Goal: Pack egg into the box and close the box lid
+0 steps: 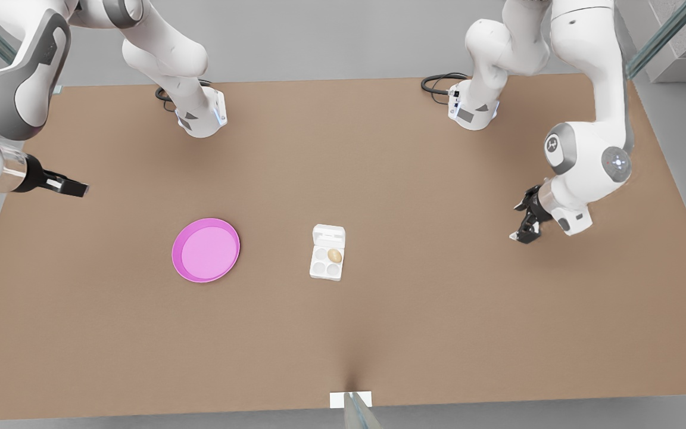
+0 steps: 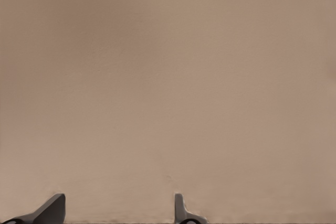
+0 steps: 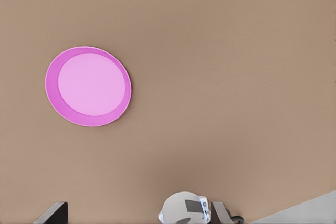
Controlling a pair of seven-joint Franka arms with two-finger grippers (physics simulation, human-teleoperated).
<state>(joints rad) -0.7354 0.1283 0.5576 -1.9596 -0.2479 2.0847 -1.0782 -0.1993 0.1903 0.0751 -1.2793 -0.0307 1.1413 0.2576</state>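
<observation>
The white box (image 1: 326, 263) sits mid-table with its box lid (image 1: 329, 234) open and lying flat on the far side. The tan egg (image 1: 334, 255) rests in the far cup on the front view's right side; the other cups hold nothing. My left gripper (image 1: 525, 229) (image 2: 116, 211) hangs open over bare table, well off to the front view's right of the box. My right gripper (image 1: 72, 186) (image 3: 135, 212) is open at the front view's left edge, far from the box and beyond the pink plate.
A round pink plate (image 1: 206, 249) (image 3: 88, 86) lies on the front view's left of the box. Two arm bases (image 1: 203, 119) (image 1: 472, 107) stand near the table's back edge. One base (image 3: 185, 210) appears in the right wrist view.
</observation>
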